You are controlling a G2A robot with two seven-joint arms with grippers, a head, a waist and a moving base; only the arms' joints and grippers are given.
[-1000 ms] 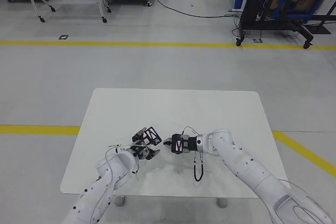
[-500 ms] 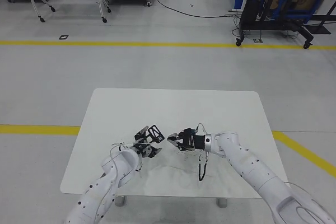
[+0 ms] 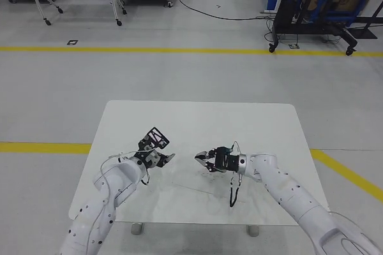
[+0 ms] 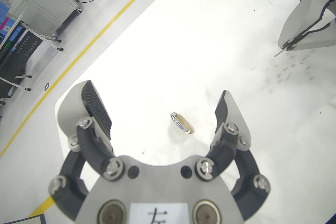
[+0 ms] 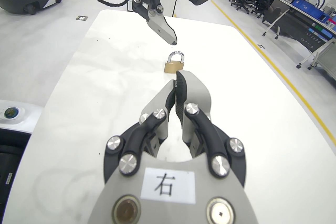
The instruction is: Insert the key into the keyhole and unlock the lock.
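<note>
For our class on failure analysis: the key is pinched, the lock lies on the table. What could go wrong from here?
1. The lock lies loose on the table; the left end effector is open near it, not gripping, so a push from the key could slide it.
2. Only a thin tip of the key shows beyond the shut right end effector; it may twist or slip under load.

Top camera overhead; wrist cameras oppose, sharing lock (image 5: 175, 63).
</note>
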